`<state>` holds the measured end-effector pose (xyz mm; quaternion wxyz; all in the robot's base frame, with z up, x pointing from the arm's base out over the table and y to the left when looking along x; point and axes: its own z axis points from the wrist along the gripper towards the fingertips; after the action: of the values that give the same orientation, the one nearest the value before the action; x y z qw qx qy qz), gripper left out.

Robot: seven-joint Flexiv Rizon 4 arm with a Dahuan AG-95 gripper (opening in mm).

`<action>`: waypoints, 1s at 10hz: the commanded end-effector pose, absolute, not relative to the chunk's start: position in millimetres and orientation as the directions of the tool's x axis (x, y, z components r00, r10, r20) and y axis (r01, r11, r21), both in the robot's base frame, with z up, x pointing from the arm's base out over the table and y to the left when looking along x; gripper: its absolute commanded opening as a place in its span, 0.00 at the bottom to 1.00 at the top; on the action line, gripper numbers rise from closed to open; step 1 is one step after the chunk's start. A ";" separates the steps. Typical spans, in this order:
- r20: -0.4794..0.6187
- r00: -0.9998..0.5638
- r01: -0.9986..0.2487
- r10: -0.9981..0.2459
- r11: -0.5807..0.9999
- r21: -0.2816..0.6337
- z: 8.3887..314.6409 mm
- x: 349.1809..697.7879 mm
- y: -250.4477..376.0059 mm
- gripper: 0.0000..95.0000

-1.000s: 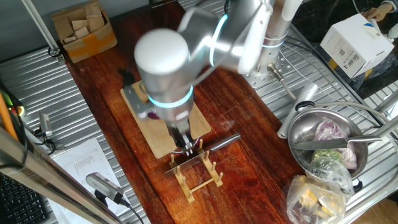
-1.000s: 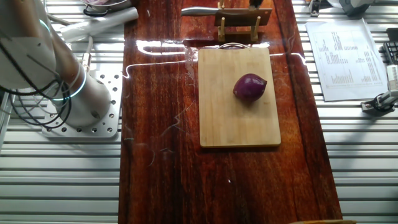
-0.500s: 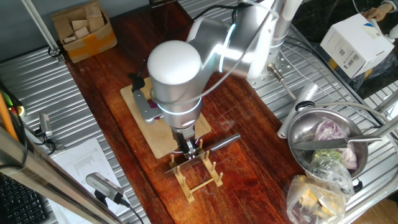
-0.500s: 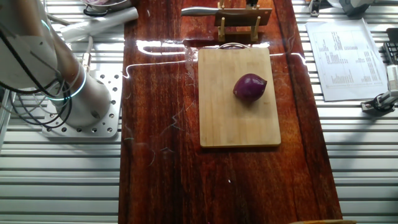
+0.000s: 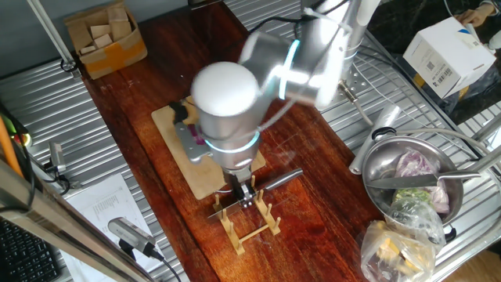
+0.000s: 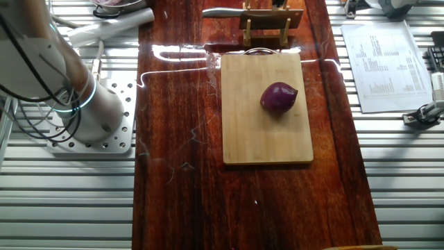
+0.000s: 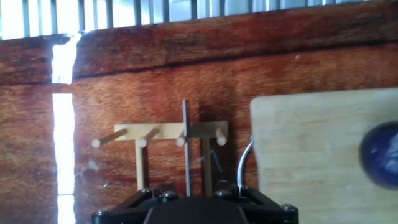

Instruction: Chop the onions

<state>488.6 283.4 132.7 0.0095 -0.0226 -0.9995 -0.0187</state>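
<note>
We read no legible text, printed sheet (image 6: 383,66) beside the tabletop (image 6: 173,173) bearing lines too small to decipher, white box (image 5: 448,55) carrying a barcode label we cannot read.

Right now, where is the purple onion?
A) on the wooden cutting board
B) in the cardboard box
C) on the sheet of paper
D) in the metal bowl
A: the onion sits alone on the cutting board, to the right of its middle in the other fixed view, whole and uncut.
</note>
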 end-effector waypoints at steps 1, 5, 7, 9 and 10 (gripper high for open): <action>0.011 -0.999 0.048 0.048 0.998 0.033 132.2 489.6 283.3 0.40; 0.000 -1.000 0.022 0.022 0.999 0.037 123.1 492.4 283.3 0.40; 0.000 -1.000 0.019 0.019 0.999 0.031 114.0 493.5 284.9 0.40; -0.001 -1.000 0.014 0.014 1.000 0.028 109.8 489.9 285.6 0.40; -0.001 -1.000 0.013 0.013 1.000 0.024 108.0 488.3 285.4 0.40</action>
<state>486.9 284.2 106.1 -0.0014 -0.0058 -0.9999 -0.0106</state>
